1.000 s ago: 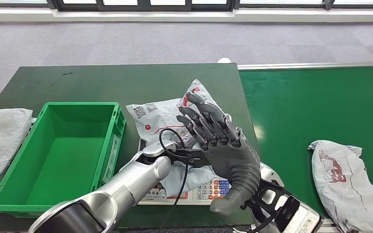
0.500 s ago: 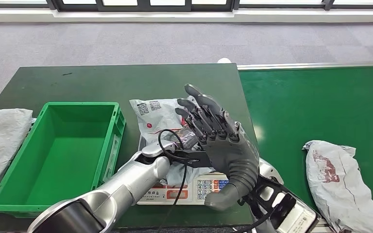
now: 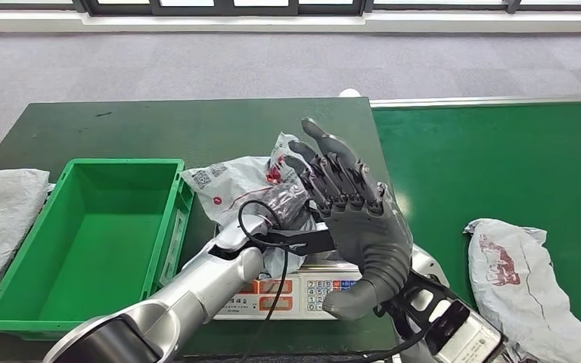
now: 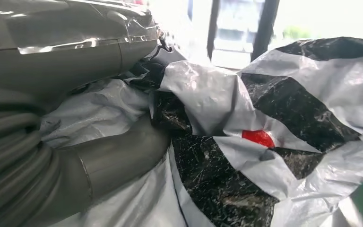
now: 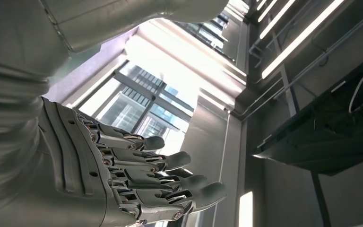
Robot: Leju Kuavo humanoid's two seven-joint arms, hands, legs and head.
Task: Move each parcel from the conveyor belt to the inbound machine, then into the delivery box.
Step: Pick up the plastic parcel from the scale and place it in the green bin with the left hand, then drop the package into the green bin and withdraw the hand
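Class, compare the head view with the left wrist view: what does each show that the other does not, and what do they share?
Head view alone: the green crate, the keypad scale, the open right hand raised with its back to the camera, and a second parcel on the green belt. Left wrist view alone: the left hand gripping crumpled plastic close up, with windows behind. Shared: the white-and-black parcel with red markings.

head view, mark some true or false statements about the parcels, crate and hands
1. The green crate holds a parcel. False: nothing lies inside it.
2. The left hand grips a white and black parcel over the scale. True.
3. The right hand holds a parcel. False: it is raised with fingers apart, holding nothing.
4. Another parcel lies on the green belt. True.
5. The scale sits on the belt. False: it sits on the dark table.
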